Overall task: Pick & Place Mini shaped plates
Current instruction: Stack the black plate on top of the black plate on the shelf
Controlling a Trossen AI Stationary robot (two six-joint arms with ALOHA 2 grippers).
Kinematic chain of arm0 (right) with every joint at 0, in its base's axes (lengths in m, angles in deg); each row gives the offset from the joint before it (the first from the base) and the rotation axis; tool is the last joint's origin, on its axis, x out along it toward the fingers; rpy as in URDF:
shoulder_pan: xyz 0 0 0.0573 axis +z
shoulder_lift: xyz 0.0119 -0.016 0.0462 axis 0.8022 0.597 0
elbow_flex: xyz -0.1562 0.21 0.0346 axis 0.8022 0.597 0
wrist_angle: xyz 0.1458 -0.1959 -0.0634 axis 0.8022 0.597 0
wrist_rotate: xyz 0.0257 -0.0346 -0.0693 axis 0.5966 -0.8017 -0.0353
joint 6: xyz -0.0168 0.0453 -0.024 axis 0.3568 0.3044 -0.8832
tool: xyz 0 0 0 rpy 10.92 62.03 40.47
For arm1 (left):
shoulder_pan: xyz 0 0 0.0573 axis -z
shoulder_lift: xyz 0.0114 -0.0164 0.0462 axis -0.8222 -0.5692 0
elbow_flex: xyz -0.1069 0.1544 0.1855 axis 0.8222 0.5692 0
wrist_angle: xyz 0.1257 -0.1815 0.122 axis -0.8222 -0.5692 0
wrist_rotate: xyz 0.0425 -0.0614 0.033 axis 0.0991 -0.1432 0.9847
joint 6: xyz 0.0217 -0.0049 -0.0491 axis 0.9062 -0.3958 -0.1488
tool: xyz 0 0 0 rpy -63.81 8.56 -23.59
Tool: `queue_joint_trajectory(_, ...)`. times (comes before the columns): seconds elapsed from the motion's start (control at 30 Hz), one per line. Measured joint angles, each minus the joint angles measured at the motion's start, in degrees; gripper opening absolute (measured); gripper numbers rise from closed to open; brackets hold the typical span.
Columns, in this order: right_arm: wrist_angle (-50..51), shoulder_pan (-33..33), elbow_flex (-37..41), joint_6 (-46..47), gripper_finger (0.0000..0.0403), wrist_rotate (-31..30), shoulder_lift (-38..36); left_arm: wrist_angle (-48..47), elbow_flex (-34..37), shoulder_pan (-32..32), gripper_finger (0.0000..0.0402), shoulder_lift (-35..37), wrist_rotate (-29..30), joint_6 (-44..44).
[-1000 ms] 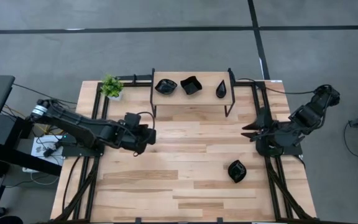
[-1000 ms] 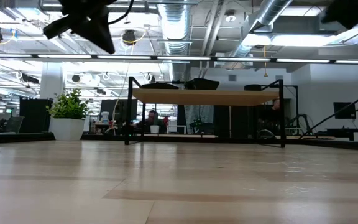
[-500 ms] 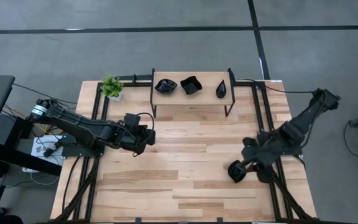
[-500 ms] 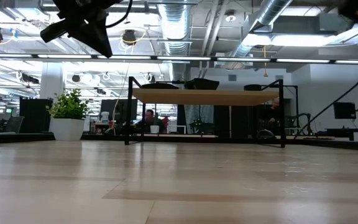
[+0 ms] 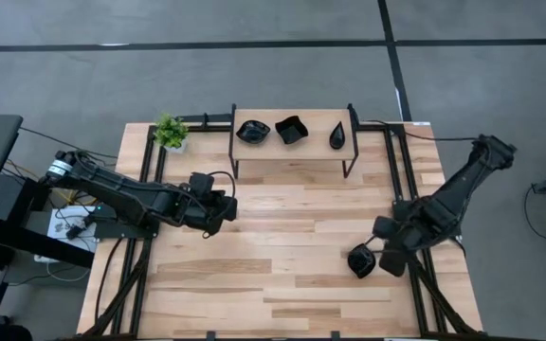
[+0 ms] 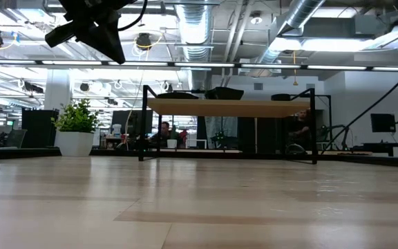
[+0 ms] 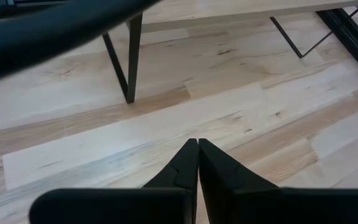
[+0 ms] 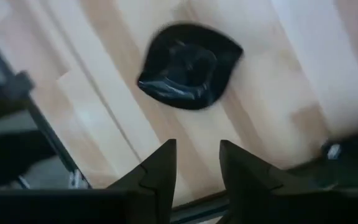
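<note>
Four mini shaped plates are seen in the overhead picture, and their spread suggests a job part done. Going from the left of that frame: the left gripper [image 5: 224, 210] is held left of centre over bare wood, its fingers [image 7: 197, 163] pressed together on nothing, as its wrist picture shows; it is judged to be parked clear of the work. A potted plant [image 5: 170, 132] stands at the upper left corner of the table [image 5: 282, 237] and seems to play no part.

At upper centre a small raised shelf [image 5: 292, 144] carries three plates in a row: a wavy round one [image 5: 252, 131], a squarish one [image 5: 291, 130] and a teardrop [image 5: 337, 136]. These are taken to be set there as the goal, with little shelf room left at either end.

Lower right of centre, the fourth plate [image 5: 361, 260] lies flat on the table, apart from the others. The right gripper [image 5: 379, 252] is held above the table near it, not touching it. In the right wrist picture the plate [image 8: 189, 66] lies ahead of the parted fingers [image 8: 161, 165], not between them, so nothing is grasped. The spread of the jaws is read as readiness to take the rim.
</note>
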State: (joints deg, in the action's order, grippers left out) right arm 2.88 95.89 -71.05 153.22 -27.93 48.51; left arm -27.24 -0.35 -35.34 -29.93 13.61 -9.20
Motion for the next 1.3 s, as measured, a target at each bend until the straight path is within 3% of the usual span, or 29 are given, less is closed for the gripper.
queue_joint_trajectory(0.13,-3.9,3.0,6.0,15.2,0.0130,-1.8,-3.2,0.0,0.0,0.0,0.0013,0.0,0.0,0.0)
queue_joint_trajectory(0.27,-10.6,7.3,12.2,28.8,0.0152,-7.5,-6.3,0.0,0.0,0.0,0.0013,0.0,0.0,0.0)
queue_joint_trajectory(0.5,-11.6,10.9,16.9,47.1,0.0188,-9.1,-5.2,0.0,0.0,0.0,0.0013,0.0,-0.9,3.0)
queue_joint_trajectory(0.83,-18.7,11.4,19.5,57.2,0.0181,-10.8,1.6,0.0,0.0,0.0,0.0013,0.0,-0.9,3.0)
queue_joint_trajectory(1.3,-23.4,9.6,19.5,57.8,0.0168,-13.3,10.4,0.2,-0.1,0.0,0.0013,0.0,-0.9,3.0)
